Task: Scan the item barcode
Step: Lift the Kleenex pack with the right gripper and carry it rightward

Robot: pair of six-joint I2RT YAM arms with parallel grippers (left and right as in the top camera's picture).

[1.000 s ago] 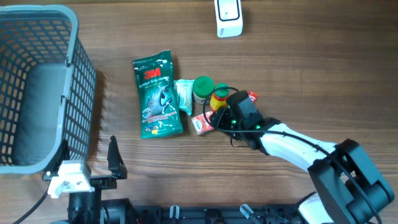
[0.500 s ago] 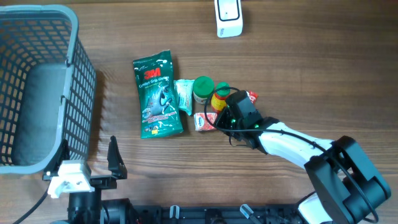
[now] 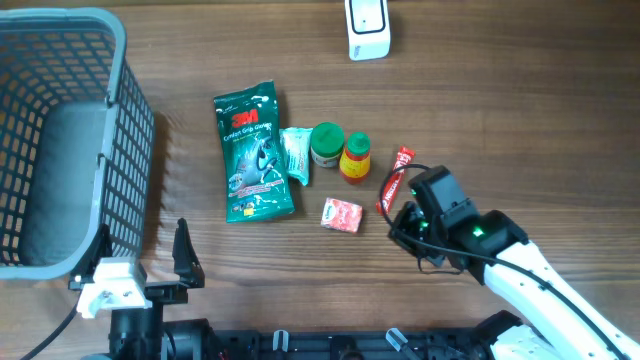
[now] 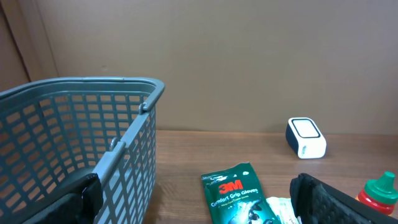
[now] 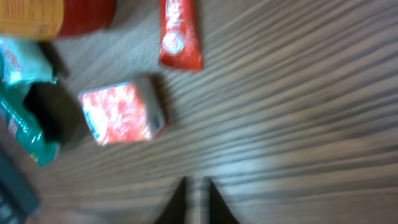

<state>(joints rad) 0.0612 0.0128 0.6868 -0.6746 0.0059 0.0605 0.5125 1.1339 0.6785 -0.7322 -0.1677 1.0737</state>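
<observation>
Now the small red box (image 3: 341, 215) lies flat on the wooden surface (image 3: 500, 100), a little right of the frame centre in the overhead view, and nothing touches it. Just right of it and higher lies a narrow red sachet (image 3: 394, 178), turned on a diagonal and apart from the box. The right tool (image 5: 194, 199) is in the lower right of the overhead view, near the box but not on it. In the right wrist view its two dark fingertips (image 5: 180, 198) stand almost together, with only a thin strip of wood between them, and they clamp nothing. Above the box stands a row of goods: a green 3M packet (image 3: 255, 150), a small green and white sachet (image 3: 296, 153), a jar with a green lid (image 3: 326, 143) and a yellow bottle with a green cap (image 3: 354, 158). The white scanner (image 3: 367, 28) sits at the top edge of the frame, well apart from the box. A grey mesh basket (image 3: 120, 60) fills the upper left. The left tool (image 3: 144, 252) is at the lower left beside the basket, its fingers wide apart and holding nothing.
</observation>
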